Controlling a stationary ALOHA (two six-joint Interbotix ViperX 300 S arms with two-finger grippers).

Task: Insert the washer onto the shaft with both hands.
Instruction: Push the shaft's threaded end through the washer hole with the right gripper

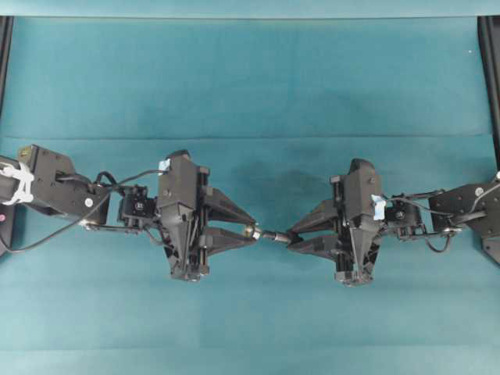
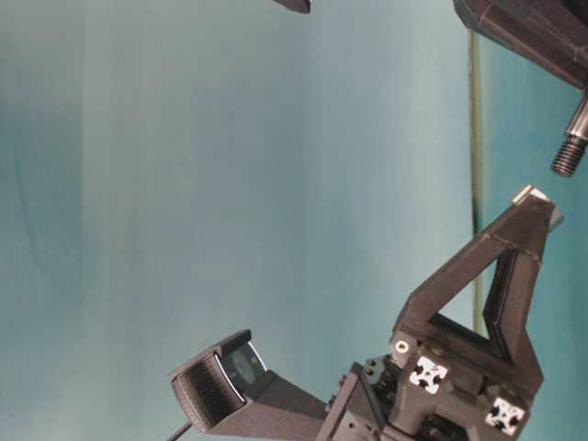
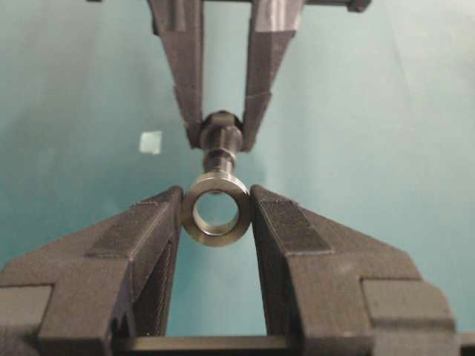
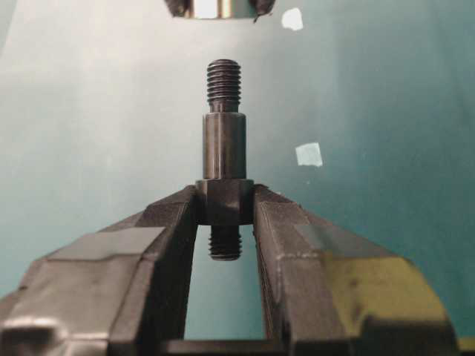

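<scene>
My left gripper is shut on the washer, a grey metal ring pinched by its rim between the fingertips. The washer faces the camera, hole clear. My right gripper is shut on the shaft, clamping its thick collar. The shaft points its threaded end at the washer, a short gap apart. From table level the threaded tip hangs above and slightly to the side of the washer. Both hands meet in mid-air above the teal mat.
Small pale tape squares lie on the mat. Black frame rails run along the right edge and the left edge. The left arm's wrist camera shows low in the table-level view.
</scene>
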